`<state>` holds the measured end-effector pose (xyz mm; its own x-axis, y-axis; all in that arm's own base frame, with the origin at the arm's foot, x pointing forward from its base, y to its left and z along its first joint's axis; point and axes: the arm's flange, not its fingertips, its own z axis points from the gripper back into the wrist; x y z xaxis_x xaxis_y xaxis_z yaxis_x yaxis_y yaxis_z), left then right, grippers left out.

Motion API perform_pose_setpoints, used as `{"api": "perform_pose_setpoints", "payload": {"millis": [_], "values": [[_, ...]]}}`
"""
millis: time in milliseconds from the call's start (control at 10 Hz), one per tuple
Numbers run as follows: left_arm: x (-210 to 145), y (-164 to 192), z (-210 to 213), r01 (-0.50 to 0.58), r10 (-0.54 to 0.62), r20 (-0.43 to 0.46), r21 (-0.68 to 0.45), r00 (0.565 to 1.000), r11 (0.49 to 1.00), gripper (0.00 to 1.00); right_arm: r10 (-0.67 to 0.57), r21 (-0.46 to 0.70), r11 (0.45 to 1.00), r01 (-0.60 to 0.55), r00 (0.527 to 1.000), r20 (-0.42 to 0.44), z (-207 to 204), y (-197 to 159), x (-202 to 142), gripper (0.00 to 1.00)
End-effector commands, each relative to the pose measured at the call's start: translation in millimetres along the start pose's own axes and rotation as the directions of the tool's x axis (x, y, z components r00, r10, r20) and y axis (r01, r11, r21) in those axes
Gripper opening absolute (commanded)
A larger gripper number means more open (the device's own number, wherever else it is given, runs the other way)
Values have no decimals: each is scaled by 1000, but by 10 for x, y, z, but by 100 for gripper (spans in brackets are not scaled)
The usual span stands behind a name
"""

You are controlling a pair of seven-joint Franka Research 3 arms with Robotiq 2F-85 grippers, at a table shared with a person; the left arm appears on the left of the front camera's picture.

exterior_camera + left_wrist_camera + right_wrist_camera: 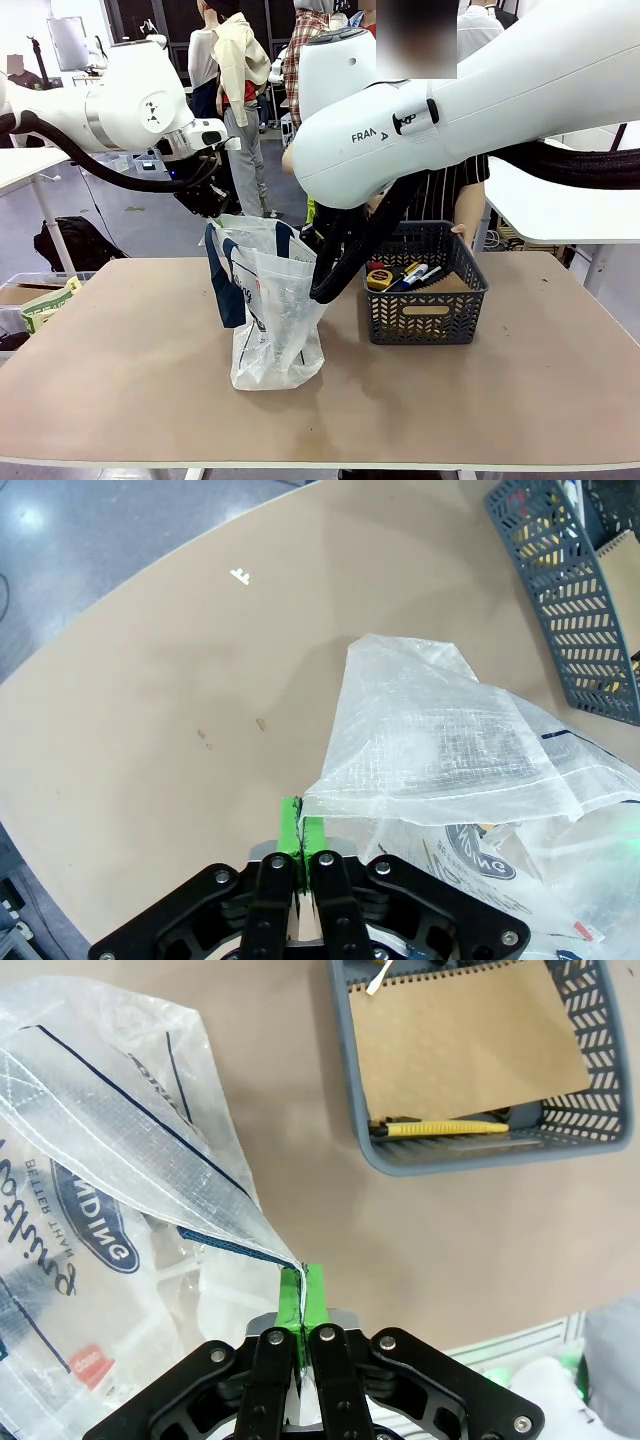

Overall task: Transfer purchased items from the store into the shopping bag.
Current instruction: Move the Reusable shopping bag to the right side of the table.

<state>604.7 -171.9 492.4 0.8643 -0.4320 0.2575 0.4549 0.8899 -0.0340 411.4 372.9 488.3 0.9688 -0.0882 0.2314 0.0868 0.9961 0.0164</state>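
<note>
The bag (270,330) stands near the middle of the table (120,350), and the basket (425,325) sits just beside it at its 3 o'clock in the front view. The goods are not yet in the bag.

The left gripper (302,820) has its green pads pressed together on a fold of the bag's rim. The right gripper (302,1290) pinches the rim on the other side the same way, its pads closed on the thin film. Between them the mouth is held up.

The bag looks light, limp and crinkly. It probably slips and sags if pinched loosely, so the navy trim or the handles seem the surer hold.

In the basket, the tape measure (379,281) lies at the 9 o'clock end in the front view. It looks compact, hard and fairly heavy, best gripped across its flat sides. The notebook (465,1040) is flat, stiff and light, so it is easier lifted by a free edge. The yellow utility knife, at its 6 o'clock in the right wrist view, is unlikely to roll.
</note>
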Motion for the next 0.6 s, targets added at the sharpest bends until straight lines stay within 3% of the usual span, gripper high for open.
{"api": "perform_pose_setpoints", "payload": {"millis": [0,500], "values": [[-4,13,8,-3,3,6,4,1000,1000,0,8,-1,1000,-8,1000,1,-8,-10,-8,0],[-4,13,8,-3,3,6,4,1000,1000,0,8,-1,1000,-8,1000,1,-8,-10,-8,0]]}}
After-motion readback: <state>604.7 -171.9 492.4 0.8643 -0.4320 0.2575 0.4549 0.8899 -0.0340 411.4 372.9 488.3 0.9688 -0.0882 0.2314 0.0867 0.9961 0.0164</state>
